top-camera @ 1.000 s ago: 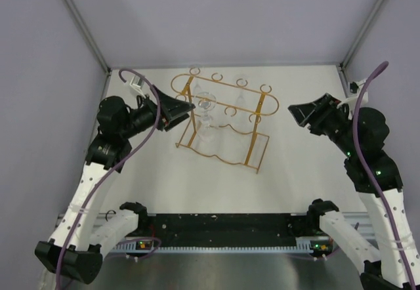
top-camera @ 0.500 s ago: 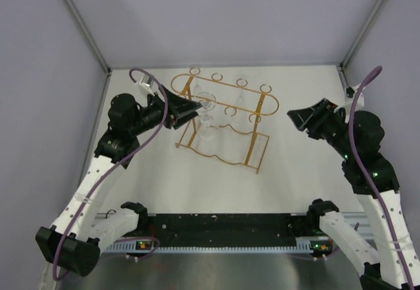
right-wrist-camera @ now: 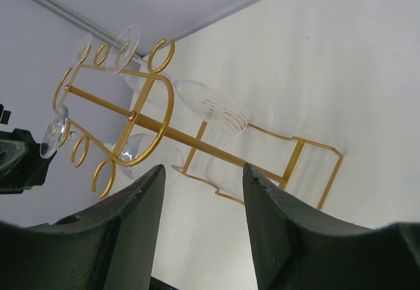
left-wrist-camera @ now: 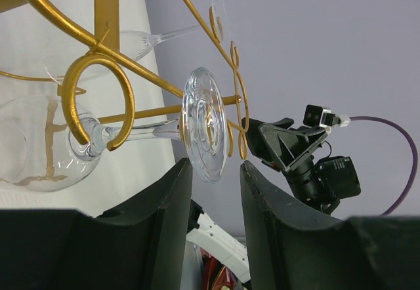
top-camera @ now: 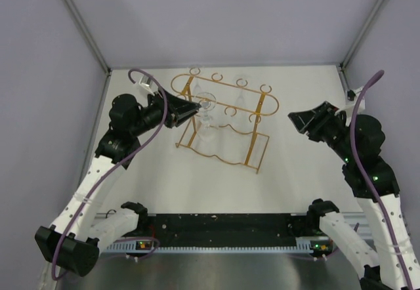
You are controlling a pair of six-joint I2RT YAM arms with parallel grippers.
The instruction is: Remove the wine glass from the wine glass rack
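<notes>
The gold wire wine glass rack (top-camera: 226, 127) stands at the table's middle back. A clear wine glass (top-camera: 206, 103) hangs upside down from the left end of its front rail, stem in a curled loop. In the left wrist view the glass's round foot (left-wrist-camera: 205, 124) faces me, its lower rim dipping just between the fingertips (left-wrist-camera: 182, 172) without clear contact. My left gripper (top-camera: 195, 108) (left-wrist-camera: 213, 165) is open with a narrow gap. My right gripper (top-camera: 295, 118) (right-wrist-camera: 203, 168) hovers open and empty to the right of the rack (right-wrist-camera: 157, 124), where the same glass's foot (right-wrist-camera: 54, 131) shows at the far left.
Other clear glasses (right-wrist-camera: 211, 108) hang from the rack's far rail. Grey walls enclose the table on the left, back and right. The right arm (left-wrist-camera: 305, 155) shows behind the rack in the left wrist view.
My left gripper has moved right up to the hanging glass's foot and its jaws have narrowed. The right arm has drifted slightly lower, jaws a little narrower.
</notes>
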